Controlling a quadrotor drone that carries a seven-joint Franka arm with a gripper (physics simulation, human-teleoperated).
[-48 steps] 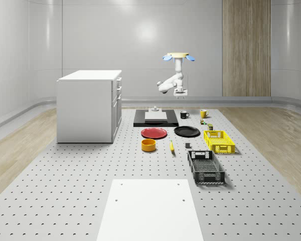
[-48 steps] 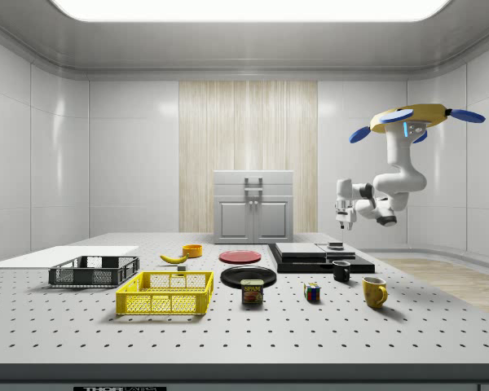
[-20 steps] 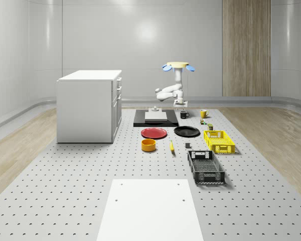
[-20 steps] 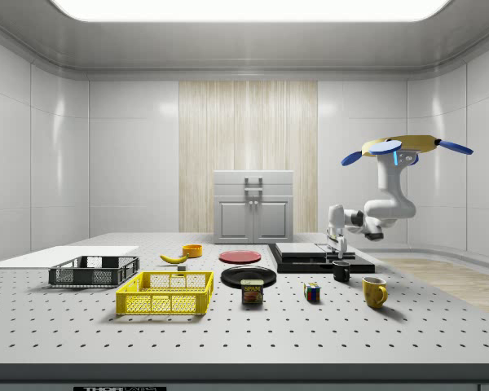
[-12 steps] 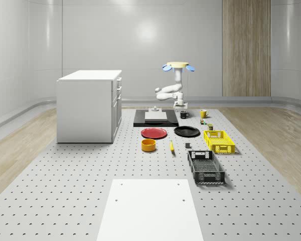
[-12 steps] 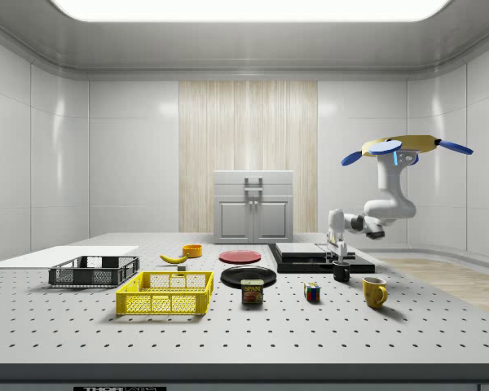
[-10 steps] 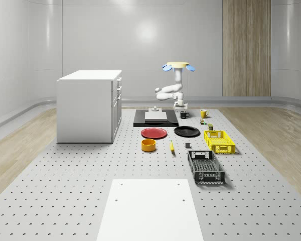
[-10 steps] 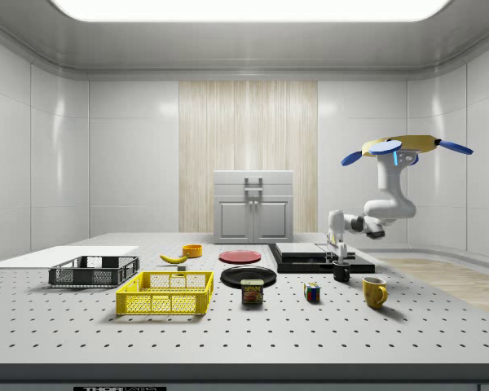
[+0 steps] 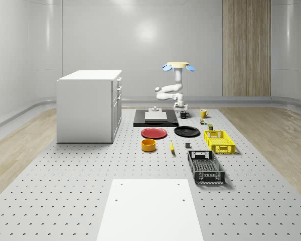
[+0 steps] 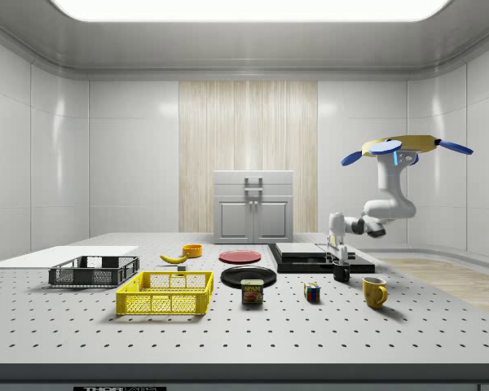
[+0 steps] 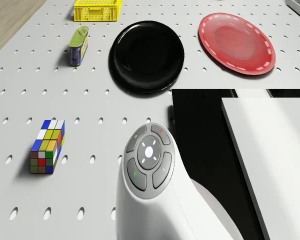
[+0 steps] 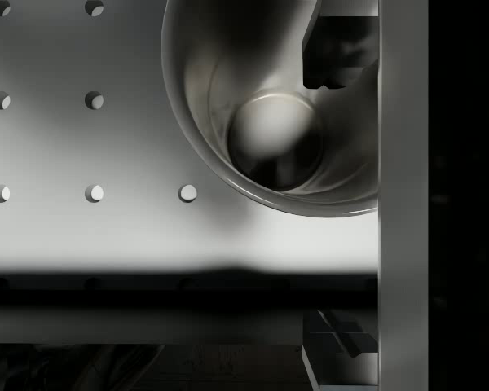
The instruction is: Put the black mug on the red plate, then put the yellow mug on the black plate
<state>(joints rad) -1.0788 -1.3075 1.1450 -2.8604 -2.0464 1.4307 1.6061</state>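
Change: since 2.4 s ago the drone (image 10: 407, 147) is hovering lower and the gripper (image 10: 337, 254) is now sitting right at the black mug, no longer well above it.
Black mug (image 10: 341, 273): standing upright on the surface (image 9: 90, 201), beside the black slab (image 10: 318, 261); one gripper finger (image 12: 342, 49) is reaching inside its rim.
Gripper: fingers spread apart, straddling the mug wall, not yet clamping.
Yellow mug (image 10: 374, 292): standing near the black mug, at its 4 o'clock in the side view.
Red plate (image 9: 154, 133): lying bare, just beside the black plate (image 9: 187, 131) at its 9 o'clock in the whole-scene view.
Drone: hovering over the surface's far end, above the mugs.
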